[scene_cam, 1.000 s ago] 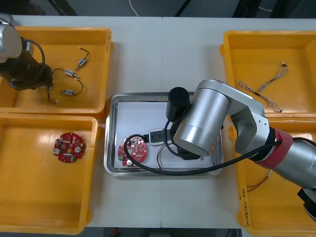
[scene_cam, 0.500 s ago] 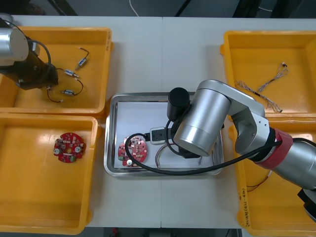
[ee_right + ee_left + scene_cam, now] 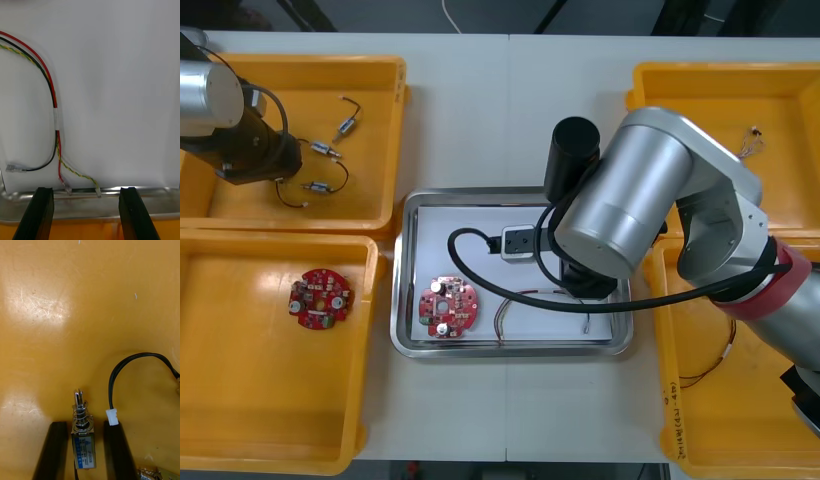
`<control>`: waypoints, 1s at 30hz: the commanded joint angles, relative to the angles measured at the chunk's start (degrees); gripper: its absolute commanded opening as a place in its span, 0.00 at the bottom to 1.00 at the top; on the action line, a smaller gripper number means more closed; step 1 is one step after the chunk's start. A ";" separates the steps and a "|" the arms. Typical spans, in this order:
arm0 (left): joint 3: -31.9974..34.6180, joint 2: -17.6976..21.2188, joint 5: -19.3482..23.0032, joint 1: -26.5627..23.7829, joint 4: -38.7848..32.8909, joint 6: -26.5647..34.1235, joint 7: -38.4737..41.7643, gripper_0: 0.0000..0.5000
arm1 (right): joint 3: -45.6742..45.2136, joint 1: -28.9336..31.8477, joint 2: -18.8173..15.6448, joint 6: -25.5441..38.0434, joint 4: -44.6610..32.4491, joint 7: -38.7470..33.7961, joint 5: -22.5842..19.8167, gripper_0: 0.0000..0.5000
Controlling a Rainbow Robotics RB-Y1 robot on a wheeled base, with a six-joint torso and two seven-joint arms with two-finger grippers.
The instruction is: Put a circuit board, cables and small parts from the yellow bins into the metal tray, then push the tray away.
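The light table [image 3: 480, 110] is being flanked by yellow bins [image 3: 680, 110], the metal tray [image 3: 406, 270] being kept between them so that both arms can reach it; the right arm [image 3: 630, 210] is being held over the tray's right-hand part, hiding some of its white floor; the right gripper [image 3: 86, 193] is being carried just over the tray's rim, its fingers being held well apart on nothing, which suggests a drop being finished rather than a grasp being made; a round red circuit board [image 3: 447, 306] is already lying in the tray towards its left side, while a second board [image 3: 321, 298] is being left in the near left bin [image 3: 240, 380]; the red, black and yellow cable [image 3: 55, 118] is lying loose on the tray floor beyond the open fingers; in the far left bin [image 3: 370, 90] the left gripper [image 3: 84, 427] is being set astride a small metal part [image 3: 83, 438], spring-wound and blue-labelled, the fingers being kept apart with a sliver of gap at either side, apparently so that it can be pinched across its narrow body; a black cable [image 3: 123, 363] is lying with its white plug just beside one finger, where it could be caught in the closing.
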 commanded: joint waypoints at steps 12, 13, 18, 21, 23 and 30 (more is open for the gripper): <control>2.57 0.21 0.86 0.94 -3.45 2.22 -3.66 0.00 | -20.92 -1.06 2.12 3.35 -8.57 -4.20 -1.46 1.00; 3.62 0.30 0.42 0.94 -4.77 3.89 -3.58 0.00 | -23.39 -1.15 2.03 3.35 -8.57 -4.47 -1.46 1.00; 5.73 0.82 -0.19 0.94 -8.46 8.55 -3.66 0.00 | -29.45 -1.15 0.80 3.35 -8.66 -4.82 -0.93 1.00; 6.26 1.17 -0.63 0.94 -11.10 11.63 -3.75 0.00 | -32.70 -1.15 -0.69 3.35 -8.57 -5.17 -0.75 1.00; 6.35 1.35 -0.90 0.94 -13.12 13.47 -3.93 0.00 | -34.46 -1.15 -1.57 3.35 -8.57 -5.43 -0.05 1.00; 6.70 1.26 -1.86 0.94 -20.68 20.94 -3.31 0.00 | -39.47 -1.06 -4.47 3.35 -7.43 -6.14 2.32 1.00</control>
